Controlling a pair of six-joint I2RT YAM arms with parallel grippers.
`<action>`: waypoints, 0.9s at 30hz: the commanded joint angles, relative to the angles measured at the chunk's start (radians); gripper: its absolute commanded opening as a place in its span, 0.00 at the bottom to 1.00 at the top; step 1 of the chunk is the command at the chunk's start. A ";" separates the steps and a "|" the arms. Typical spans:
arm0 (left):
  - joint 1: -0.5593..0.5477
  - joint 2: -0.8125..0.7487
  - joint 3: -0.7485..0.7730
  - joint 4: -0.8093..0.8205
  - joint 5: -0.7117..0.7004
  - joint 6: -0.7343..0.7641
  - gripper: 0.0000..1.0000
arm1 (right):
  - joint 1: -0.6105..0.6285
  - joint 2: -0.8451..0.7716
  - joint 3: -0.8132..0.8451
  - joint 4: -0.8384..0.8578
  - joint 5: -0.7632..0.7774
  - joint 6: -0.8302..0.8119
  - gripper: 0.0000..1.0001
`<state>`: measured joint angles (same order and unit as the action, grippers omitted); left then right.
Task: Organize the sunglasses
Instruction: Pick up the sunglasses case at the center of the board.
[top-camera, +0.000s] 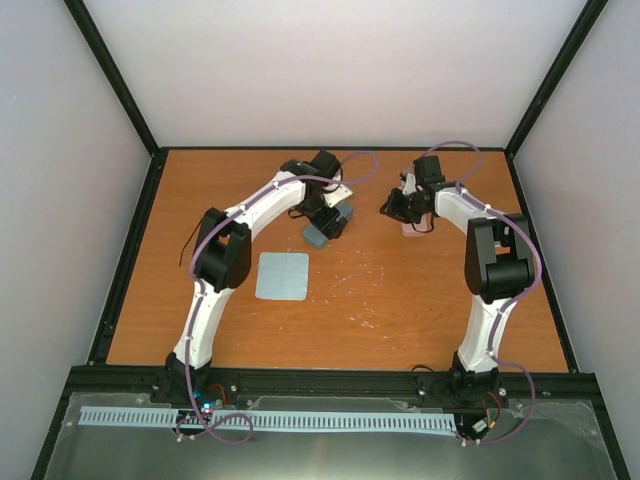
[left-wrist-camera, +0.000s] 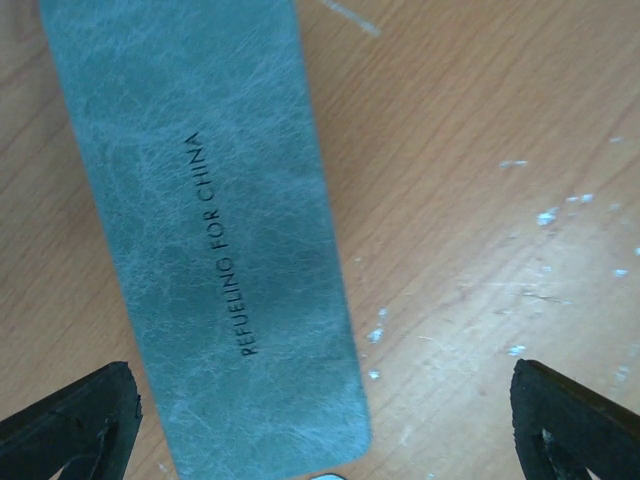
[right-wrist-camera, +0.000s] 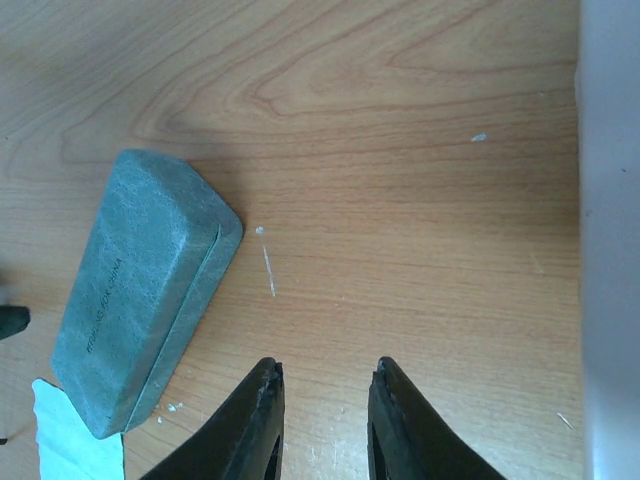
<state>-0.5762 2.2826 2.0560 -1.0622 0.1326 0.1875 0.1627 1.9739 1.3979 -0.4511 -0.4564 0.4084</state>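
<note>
No sunglasses show in any view. A closed blue-grey case (top-camera: 320, 233) lies at the back middle of the table. My left gripper (top-camera: 330, 212) hovers right over it. In the left wrist view the case (left-wrist-camera: 210, 240) fills the left half, and the gripper (left-wrist-camera: 320, 425) is wide open and empty, with fingertips (left-wrist-camera: 70, 420) at the bottom corners. My right gripper (top-camera: 390, 208) is to the right of the case. In the right wrist view it (right-wrist-camera: 322, 378) is open and empty over bare wood, and the case (right-wrist-camera: 140, 290) lies to its left.
A light-blue cloth (top-camera: 282, 275) lies flat in front of the case. A corner of the same cloth shows beside the case. A pink case (top-camera: 415, 228) is partly hidden under my right arm. A thin dark curved line (top-camera: 185, 245) lies left of my left elbow. The back wall (right-wrist-camera: 610, 240) is close.
</note>
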 joint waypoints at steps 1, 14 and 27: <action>-0.001 0.036 -0.006 0.011 -0.104 -0.025 1.00 | -0.015 -0.053 -0.025 0.038 -0.014 -0.007 0.25; -0.006 0.081 -0.053 0.039 -0.133 -0.022 0.99 | -0.021 -0.055 -0.051 0.057 -0.032 -0.007 0.25; -0.015 0.085 -0.103 0.057 -0.112 -0.014 0.82 | -0.022 -0.074 -0.089 0.065 -0.031 -0.008 0.25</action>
<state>-0.5835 2.3665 1.9743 -1.0107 0.0204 0.1738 0.1501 1.9491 1.3197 -0.4072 -0.4866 0.4080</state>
